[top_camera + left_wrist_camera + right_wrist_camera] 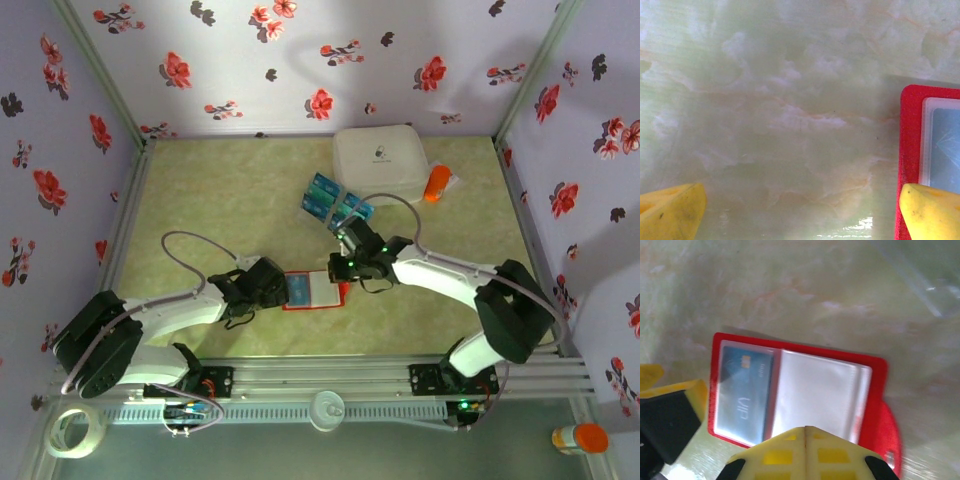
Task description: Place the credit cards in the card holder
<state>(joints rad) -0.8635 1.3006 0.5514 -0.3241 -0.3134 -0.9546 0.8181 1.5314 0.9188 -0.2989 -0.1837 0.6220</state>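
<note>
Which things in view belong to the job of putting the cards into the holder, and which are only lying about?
For the job:
- loose cards
- red holder, lying open
- pocketed card, already inside it

Lying about:
- white case
- orange bottle
- tape roll
- orange-capped jar

One card holder (877, 385); one card (742, 390) inside; several loose cards (322, 197); one white case (380, 160).
</note>
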